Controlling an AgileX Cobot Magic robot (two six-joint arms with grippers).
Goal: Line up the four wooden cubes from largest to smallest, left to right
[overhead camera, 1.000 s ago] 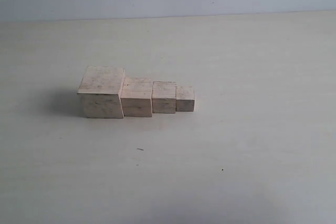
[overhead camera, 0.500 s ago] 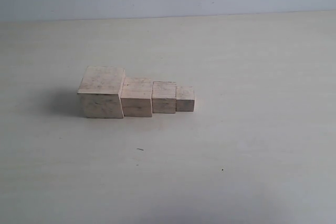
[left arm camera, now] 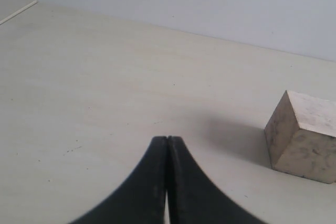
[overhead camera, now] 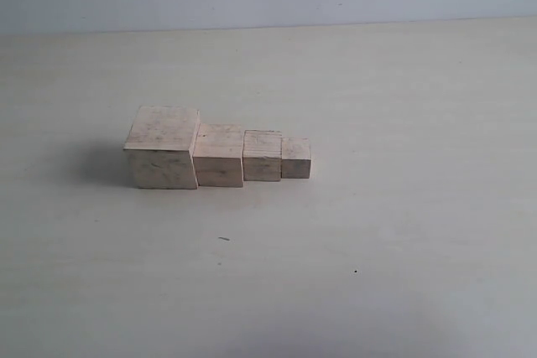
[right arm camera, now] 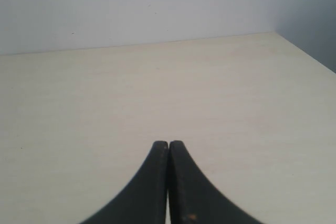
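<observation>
Four pale wooden cubes stand side by side, touching, on the table in the exterior view: the largest cube [overhead camera: 163, 147] at the left, then the second cube [overhead camera: 219, 155], the third cube [overhead camera: 262, 156] and the smallest cube [overhead camera: 295, 158] at the right. Neither arm shows in the exterior view. In the left wrist view my left gripper [left arm camera: 167, 139] is shut with nothing between its black fingers, and the largest cube [left arm camera: 302, 136] stands apart from it. My right gripper [right arm camera: 168, 143] is shut and empty over bare table; no cube shows in its view.
The pale table [overhead camera: 403, 123] meets a grey-white wall at the back. The right wrist view shows the table's far corner [right arm camera: 275, 33]. A thin white strip [left arm camera: 18, 12] lies along the table's edge in the left wrist view.
</observation>
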